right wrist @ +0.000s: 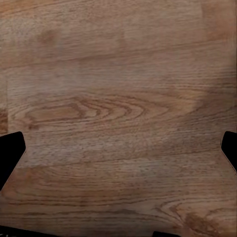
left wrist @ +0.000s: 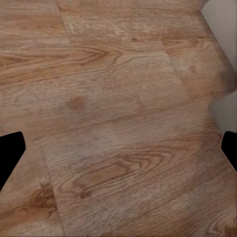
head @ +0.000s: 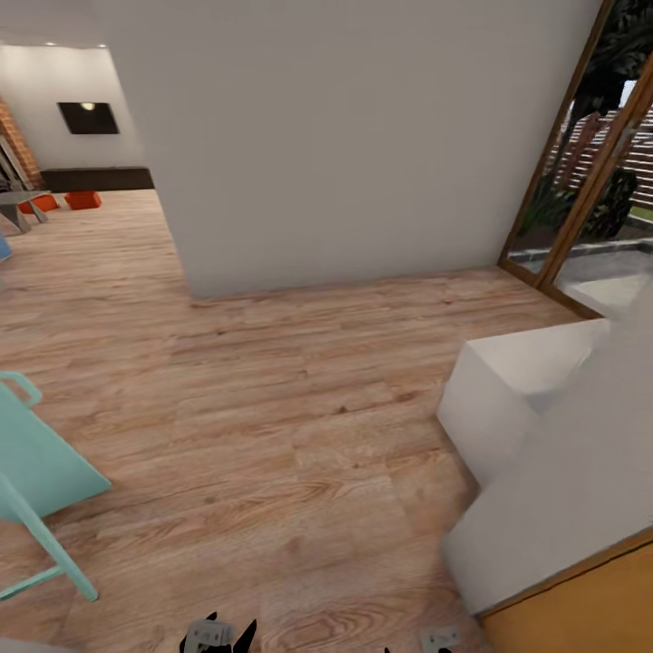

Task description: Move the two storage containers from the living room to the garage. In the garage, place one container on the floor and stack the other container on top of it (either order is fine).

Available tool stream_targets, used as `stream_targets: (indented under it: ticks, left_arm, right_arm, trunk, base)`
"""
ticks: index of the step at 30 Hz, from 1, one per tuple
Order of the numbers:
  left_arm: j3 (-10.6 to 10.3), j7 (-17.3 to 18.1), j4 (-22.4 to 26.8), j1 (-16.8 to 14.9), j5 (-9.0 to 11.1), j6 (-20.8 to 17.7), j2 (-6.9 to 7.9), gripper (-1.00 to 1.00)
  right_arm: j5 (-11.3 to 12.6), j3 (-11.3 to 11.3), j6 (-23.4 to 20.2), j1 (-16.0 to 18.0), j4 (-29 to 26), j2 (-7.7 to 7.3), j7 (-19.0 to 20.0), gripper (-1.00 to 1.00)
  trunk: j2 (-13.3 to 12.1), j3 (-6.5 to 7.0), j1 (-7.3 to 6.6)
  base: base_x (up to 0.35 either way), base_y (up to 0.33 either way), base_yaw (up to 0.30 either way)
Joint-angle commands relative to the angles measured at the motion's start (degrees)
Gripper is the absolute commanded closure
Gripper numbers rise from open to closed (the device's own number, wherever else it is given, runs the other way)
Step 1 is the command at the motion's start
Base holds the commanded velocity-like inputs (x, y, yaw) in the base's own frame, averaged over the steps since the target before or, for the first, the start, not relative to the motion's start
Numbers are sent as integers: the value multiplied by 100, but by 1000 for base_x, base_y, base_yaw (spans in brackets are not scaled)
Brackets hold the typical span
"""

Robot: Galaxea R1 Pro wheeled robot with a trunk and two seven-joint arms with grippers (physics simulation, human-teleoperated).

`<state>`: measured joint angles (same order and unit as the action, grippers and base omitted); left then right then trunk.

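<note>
Far off at the back left of the head view, two orange-red storage containers [head: 83, 199] [head: 41, 203] sit on the light wood floor of the living room [head: 91, 154], below a black wall TV [head: 88, 118]. The second container is partly hidden behind a grey table leg. Both grippers hang over bare wood planks, far from the containers. My left gripper [left wrist: 118, 153] is open, its black fingertips [left wrist: 10, 150] wide apart with nothing between them. My right gripper [right wrist: 118, 155] is open and empty too. The garage and its floor are out of view.
A large white wall block [head: 363, 136] stands straight ahead, with the passage to the living room on its left. A teal chair [head: 36, 472] is close at the left. White stepped furniture [head: 544, 426] is close at the right, and a wood-framed glass door [head: 580, 181] lies beyond it.
</note>
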<state>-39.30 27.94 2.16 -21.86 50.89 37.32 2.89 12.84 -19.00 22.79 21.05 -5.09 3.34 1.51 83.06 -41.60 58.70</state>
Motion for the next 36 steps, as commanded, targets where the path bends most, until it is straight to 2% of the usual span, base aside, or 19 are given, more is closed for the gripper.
stream_targets:
  ticks: [1, 14, 36]
  left_arm:
    - [-34, 36, -2, -3, 61, 3, 1, -100]
    - [-34, 36, 1, -3, 61, 3, 1, -100]
    - [-34, 36, -4, -3, 61, 3, 1, -100]
  right_arm:
    - [60, -34, 24, 4, 8, 0, 16, -100]
    - [60, -34, 24, 4, 8, 0, 16, -100]
    - [60, -34, 24, 4, 8, 0, 16, -100]
  trunk:
    - [2, -7, 3]
    - [2, -37, 3]
    - [2, -39, 3]
  base:
    - [337, 47, 141]
    - [338, 9, 173]
    - [338, 27, 11]
